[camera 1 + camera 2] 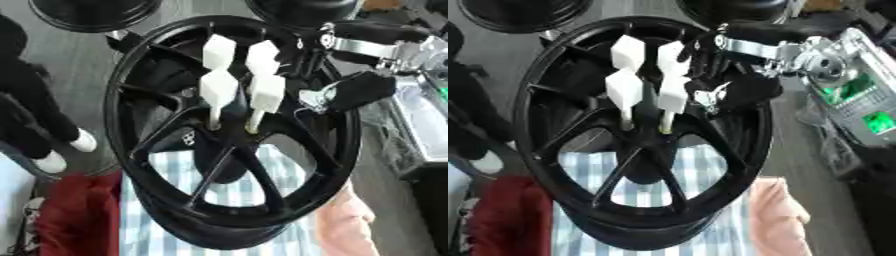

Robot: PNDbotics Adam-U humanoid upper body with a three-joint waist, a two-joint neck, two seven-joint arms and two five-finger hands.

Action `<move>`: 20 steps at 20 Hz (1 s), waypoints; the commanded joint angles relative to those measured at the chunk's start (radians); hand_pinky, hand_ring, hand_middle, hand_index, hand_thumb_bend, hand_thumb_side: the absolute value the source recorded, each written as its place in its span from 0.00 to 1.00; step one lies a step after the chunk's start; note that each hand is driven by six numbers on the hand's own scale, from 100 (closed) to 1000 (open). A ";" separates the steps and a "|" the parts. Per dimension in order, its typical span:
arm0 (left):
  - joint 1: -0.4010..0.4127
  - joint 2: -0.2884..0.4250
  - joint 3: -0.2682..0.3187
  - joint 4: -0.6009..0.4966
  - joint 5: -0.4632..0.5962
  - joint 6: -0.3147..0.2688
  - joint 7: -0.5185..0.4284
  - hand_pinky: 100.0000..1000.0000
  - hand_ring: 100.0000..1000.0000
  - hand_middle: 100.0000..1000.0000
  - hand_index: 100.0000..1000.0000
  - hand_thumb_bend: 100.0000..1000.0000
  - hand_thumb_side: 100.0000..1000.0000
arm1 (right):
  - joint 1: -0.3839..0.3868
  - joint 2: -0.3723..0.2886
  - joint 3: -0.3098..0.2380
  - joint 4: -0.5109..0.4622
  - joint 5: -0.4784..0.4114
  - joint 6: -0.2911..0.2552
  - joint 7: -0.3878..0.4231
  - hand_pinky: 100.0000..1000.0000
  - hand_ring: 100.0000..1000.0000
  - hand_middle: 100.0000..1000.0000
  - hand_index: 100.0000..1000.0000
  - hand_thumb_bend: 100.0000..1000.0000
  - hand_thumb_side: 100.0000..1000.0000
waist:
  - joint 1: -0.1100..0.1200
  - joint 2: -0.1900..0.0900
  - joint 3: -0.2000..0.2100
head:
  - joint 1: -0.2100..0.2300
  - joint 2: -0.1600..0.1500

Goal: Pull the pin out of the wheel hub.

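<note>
White pins [219, 87] in black wheel hub [229, 131], right hand [354, 92] just beside

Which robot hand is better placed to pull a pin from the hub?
Right, probably. The right robot hand is already at the wheel, beside the white pins standing out of the hub. The left robot hand shows in neither view, so it would have to come in first.

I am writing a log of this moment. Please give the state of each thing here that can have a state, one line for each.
Wheel: lying flat, hub facing the camera.
White pins: four show, the lower two seated in the hub, none pulled out yet.
Right robot hand: at the wheel's right side beside the pins; grip cannot be told.
Left robot hand: not in view.
Checked cloth: lying under the wheel.
</note>
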 commanded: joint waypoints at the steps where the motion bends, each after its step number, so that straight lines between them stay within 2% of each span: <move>1: -0.009 0.038 0.012 -0.008 -0.007 -0.007 0.000 0.78 0.89 0.71 0.75 0.00 0.73 | -0.005 -0.010 -0.011 -0.017 0.000 0.002 0.001 0.66 0.64 0.61 0.86 0.00 0.50 | 0.007 -0.014 0.002 | -0.002 -0.002; 4: -0.009 0.039 0.012 -0.008 -0.008 -0.008 0.000 0.78 0.89 0.71 0.75 0.00 0.73 | 0.000 -0.009 -0.010 -0.017 0.006 0.003 0.005 0.69 0.71 0.68 0.87 0.00 0.50 | 0.008 -0.011 0.003 | -0.002 -0.002; 7: -0.009 0.038 0.012 -0.008 -0.009 -0.009 0.000 0.79 0.89 0.71 0.75 0.00 0.73 | 0.003 -0.006 -0.011 -0.017 0.014 0.004 0.000 0.69 0.72 0.70 0.88 0.00 0.50 | 0.009 -0.008 0.005 | -0.002 -0.002; 20: -0.014 0.034 0.010 -0.010 -0.010 -0.007 -0.002 0.79 0.90 0.71 0.75 0.00 0.73 | 0.008 0.001 -0.007 -0.017 0.013 0.023 -0.011 0.69 0.73 0.72 0.88 0.00 0.53 | 0.007 -0.001 0.013 | -0.007 -0.002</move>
